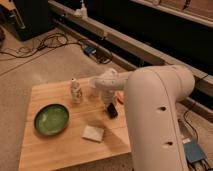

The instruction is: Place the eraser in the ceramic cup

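The eraser [112, 111] is a small black block on the wooden table [60, 150], right of centre, directly under the end of my arm. My gripper [108, 102] hangs just above it, at or touching its top; whether it grips the block I cannot tell. The ceramic cup [93, 84] is a whitish shape behind and left of the gripper, mostly hidden by my white wrist. My large white arm [155, 115] fills the right side and hides the table's right edge.
A green bowl [51, 119] sits at the table's left. A small white patterned bottle [76, 92] stands left of the cup. A flat whitish square pad [93, 133] lies near the front. A small orange object [120, 98] shows beside my wrist. Cables lie on the floor behind.
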Motion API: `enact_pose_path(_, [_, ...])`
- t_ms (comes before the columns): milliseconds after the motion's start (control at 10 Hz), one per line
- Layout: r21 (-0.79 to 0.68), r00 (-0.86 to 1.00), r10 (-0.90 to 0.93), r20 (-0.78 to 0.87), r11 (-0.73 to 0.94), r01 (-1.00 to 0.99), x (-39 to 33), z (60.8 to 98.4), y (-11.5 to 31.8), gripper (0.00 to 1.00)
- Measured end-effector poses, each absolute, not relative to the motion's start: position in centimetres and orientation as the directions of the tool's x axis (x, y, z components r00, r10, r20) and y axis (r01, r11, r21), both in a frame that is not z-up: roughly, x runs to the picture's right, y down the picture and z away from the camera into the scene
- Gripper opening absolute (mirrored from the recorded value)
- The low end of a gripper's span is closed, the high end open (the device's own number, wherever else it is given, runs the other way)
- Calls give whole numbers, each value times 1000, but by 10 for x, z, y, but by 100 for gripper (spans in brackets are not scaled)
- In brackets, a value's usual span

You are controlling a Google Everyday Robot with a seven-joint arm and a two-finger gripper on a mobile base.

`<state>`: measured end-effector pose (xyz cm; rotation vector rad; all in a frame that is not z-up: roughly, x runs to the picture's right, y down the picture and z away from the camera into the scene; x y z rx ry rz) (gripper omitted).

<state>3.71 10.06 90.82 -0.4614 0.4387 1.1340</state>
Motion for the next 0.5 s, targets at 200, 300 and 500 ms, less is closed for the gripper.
enact_pose_path(200, [-86, 352, 772, -529, 364, -927, 42, 878, 68, 0])
enact_pose_path(300, [-71, 352, 781, -516, 371, -926, 42, 865, 53, 0])
enact_pose_path(500, [-37, 357, 800, -483, 389, -921, 42, 842, 18, 0])
